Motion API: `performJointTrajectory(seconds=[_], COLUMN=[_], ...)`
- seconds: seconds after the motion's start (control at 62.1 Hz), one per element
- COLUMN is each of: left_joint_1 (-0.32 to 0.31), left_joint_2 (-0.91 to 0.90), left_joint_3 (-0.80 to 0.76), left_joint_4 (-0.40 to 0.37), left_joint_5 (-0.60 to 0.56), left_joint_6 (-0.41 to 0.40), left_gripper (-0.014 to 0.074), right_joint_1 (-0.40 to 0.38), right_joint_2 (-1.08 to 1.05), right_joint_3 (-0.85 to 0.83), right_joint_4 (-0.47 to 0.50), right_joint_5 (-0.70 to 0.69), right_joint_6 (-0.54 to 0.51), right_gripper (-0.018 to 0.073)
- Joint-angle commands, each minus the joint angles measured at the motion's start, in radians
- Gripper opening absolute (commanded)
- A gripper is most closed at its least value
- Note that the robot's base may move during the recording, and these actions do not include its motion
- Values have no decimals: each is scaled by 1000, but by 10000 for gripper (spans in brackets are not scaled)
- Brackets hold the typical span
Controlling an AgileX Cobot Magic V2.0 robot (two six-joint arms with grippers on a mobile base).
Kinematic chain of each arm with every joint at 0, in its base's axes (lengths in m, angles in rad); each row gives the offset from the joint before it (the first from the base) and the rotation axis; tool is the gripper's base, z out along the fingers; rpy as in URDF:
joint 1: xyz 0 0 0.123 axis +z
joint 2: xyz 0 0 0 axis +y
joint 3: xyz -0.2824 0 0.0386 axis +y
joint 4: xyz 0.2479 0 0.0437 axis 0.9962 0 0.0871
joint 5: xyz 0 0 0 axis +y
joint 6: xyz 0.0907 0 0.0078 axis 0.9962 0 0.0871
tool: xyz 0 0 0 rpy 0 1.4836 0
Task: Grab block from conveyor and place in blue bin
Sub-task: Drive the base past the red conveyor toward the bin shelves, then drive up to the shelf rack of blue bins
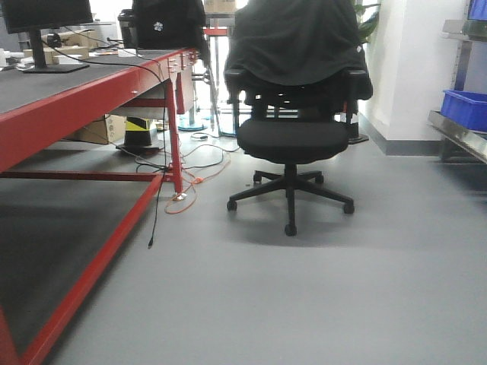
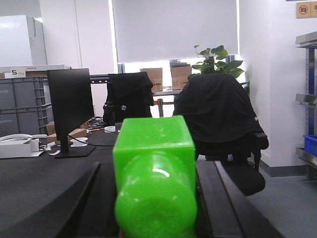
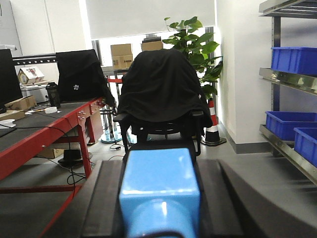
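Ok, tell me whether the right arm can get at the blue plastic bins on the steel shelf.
Probably not from here: the blue plastic bins sit on the steel shelf off to its right, and a light blue block sits between its fingers.

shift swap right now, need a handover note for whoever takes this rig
Left hand: a bright green boxy plastic piece sits between its dark fingers; held block or hand part, cannot tell.
Right hand: same with a light blue boxy piece.
Conveyor not in view. Blue plastic bins sit on the steel shelf to the right.
Done: nothing confirmed. Left: confirm the grasp, then place it in a bin.
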Motion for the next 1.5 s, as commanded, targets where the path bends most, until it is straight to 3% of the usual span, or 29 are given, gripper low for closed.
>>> performJointTrajectory(seconds=[0.0,1.481], left_joint_1=[3,3], left_joint_2=[-5,-5], left_joint_3=[2,2], left_joint_4=[1,1], left_joint_5=[-16,-16], left_joint_6=[-3,-3], left_gripper=[-111,-111], right_joint_1=[-2,-2], right_joint_2=[-7,-7], right_joint_3=[-8,-8], right_joint_4=[-5,-5], right_joint_5=[-25,-25], right_joint_6=[-3,-3], right_gripper=[-162,-162])
